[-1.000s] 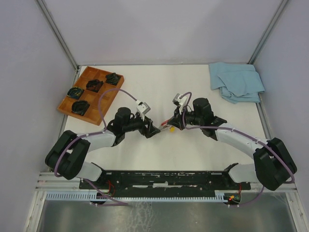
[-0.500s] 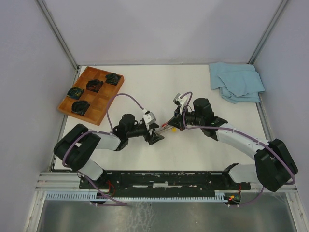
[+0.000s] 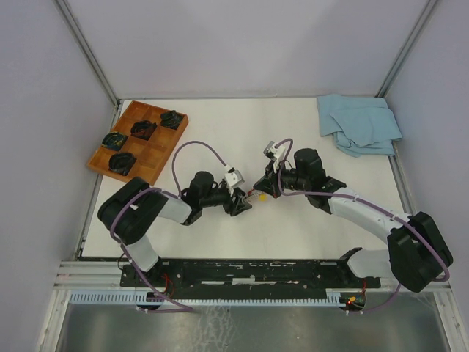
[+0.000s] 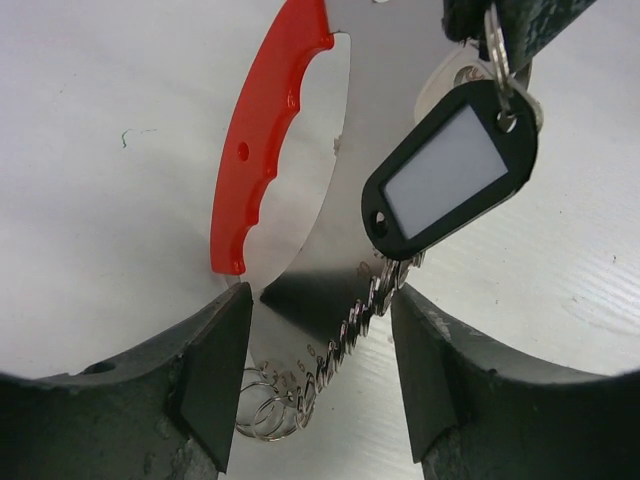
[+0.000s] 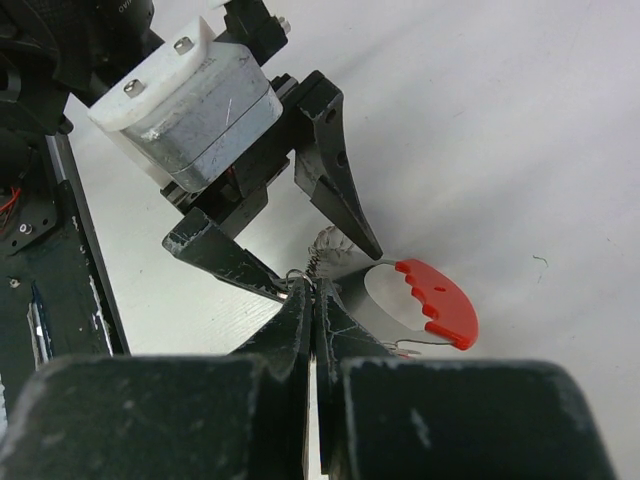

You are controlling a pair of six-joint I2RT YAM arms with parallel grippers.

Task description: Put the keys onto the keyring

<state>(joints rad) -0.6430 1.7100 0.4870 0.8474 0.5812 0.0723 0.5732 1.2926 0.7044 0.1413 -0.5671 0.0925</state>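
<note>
At the upper left of the overhead view the brown wooden compartment tray (image 3: 154, 158) with black coiled items (image 3: 121, 161) sits well apart from the work at the middle of the white surface (image 3: 220, 132). There the left claw (image 3: 239, 205) is spread, its fingers either side of the row of silver wire rings (image 4: 345, 340) and the small thin wire keyring (image 4: 272, 412) at the row's lower end, gripping nothing. Up and to the left in its wrist view hangs the curved red strap, and up and to the right the black oval tag with a white window (image 4: 450, 170). The right claw (image 3: 258, 192) is pressed together, pinching this keyring bunch by the metal piece above the tag. A small yellow-headed key (image 3: 261, 196) shows just below that claw from overhead; whether it is held or lies on the surface I cannot tell, and other keys I cannot make out. The crumpled blue cloth (image 3: 359, 125) lies at the upper right. I judge this the hand-over before threading: next the left claw must shut on the ring alone, not the row, and hold it steady for a key. Against a second ago, the left arm has folded and brought its claw rightwards, close up to the right claw, which has scarcely moved
</note>
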